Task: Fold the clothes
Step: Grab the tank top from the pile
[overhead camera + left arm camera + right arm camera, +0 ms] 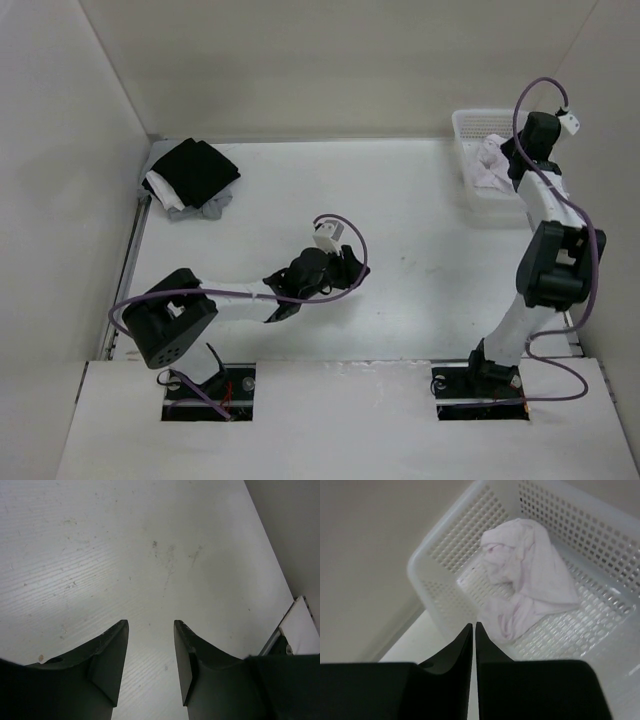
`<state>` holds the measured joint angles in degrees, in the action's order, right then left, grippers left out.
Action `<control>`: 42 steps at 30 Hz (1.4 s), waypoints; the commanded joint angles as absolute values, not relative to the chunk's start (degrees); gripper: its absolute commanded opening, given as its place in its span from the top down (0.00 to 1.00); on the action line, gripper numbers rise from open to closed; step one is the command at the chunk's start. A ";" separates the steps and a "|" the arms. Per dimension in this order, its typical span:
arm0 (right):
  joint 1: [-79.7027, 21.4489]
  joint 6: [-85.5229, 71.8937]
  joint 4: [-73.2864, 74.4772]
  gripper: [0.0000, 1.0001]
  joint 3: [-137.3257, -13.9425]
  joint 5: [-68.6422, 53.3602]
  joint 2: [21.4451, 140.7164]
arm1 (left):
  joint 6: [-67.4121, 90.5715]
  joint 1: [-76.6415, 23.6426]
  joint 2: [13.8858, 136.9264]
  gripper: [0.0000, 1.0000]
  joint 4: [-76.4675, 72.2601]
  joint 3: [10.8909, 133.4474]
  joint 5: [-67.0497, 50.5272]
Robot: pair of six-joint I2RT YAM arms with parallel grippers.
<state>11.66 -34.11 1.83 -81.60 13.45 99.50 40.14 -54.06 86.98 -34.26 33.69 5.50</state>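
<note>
While the right gripper (474,630) hangs at the near corner of a white plastic basket (435,565), its two black fingers (452,652) are pressed together. Only a hairline slit shows between them, and nothing is pinched.

Basket: lattice walls and lattice floor, rounded rim. It sits at the far right corner of the table (420,230), hard by the walls. Its inside lies below the right fingertips.

Contents: one white garment (525,570), thin and soft, crumpled into a loose heap. It lies ahead of the right fingertips and a little to their right, reaching from the middle of the basket floor towards the far wall. Faint pinkish shading runs along its creases. Its nearest fold comes close to the fingertips in the wrist view, but I cannot tell whether they touch. No hem or sleeve can be made out in the bundle. Bare lattice floor shows to the right of the heap. Nothing else is visible inside.

Left gripper (150,650): fingers partly open and holding nothing. Bare tabletop shows between them and ahead of them, white with a few faint scuffs and specks. From above, this arm reaches out over the middle of the table, well apart from the basket.

Far left corner, well away from both sets of fingers: a pile (192,178) of clothes lying loose on the table, black on top with white and grey underneath.
</note>
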 commanded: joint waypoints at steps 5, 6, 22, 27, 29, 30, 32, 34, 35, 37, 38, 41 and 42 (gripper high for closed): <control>14.90 -28.92 9.40 0.59 -102.54 11.87 120.47 | 38.67 -51.90 87.63 0.59 -42.53 32.35 3.78; 14.90 -28.57 9.67 0.56 -104.22 11.87 122.24 | 38.76 -51.64 87.63 0.58 -42.97 32.17 3.78; 14.11 -27.68 13.36 0.72 -121.64 11.43 138.52 | 41.92 -48.12 88.77 0.58 -45.88 31.38 0.88; 14.02 -29.62 14.24 0.54 -122.52 10.46 138.87 | 42.36 -47.59 89.21 0.58 -46.32 31.38 0.35; 14.02 -29.71 14.50 0.47 -122.52 10.11 139.22 | 42.36 -47.24 89.21 0.58 -46.32 31.29 0.35; 14.11 -29.45 14.59 0.47 -122.52 10.11 139.48 | 42.36 -47.15 89.12 0.58 -46.32 31.29 0.35; 14.11 -28.83 15.37 0.52 -123.83 9.58 140.97 | 42.36 -46.89 89.03 0.58 -46.76 31.03 0.35; 14.11 -28.83 16.95 0.59 -125.76 8.97 142.37 | 42.36 -46.71 89.03 0.58 -46.93 31.03 0.35; 14.11 -29.18 17.75 0.69 -126.73 8.62 143.17 | 42.36 -46.71 89.03 0.58 -46.93 31.03 0.35; 14.02 -29.88 17.32 0.87 -126.65 8.26 142.74 | 42.63 -46.62 89.30 0.58 -46.93 31.03 0.35; 14.02 -30.06 16.62 0.93 -126.04 8.52 142.04 | 42.63 -46.62 89.30 0.58 -46.93 31.03 0.35; 13.67 -31.02 11.71 1.00 -121.04 9.05 136.95 | 42.80 -46.54 89.30 0.58 -47.02 31.03 0.35; 13.41 -31.29 9.25 1.00 -118.33 9.14 134.06 | 42.80 -46.54 89.21 0.58 -47.02 31.03 0.35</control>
<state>14.41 -29.93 15.79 -122.76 9.02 142.12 42.44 -46.87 89.43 -43.31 31.57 1.21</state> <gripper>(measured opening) 0.015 0.419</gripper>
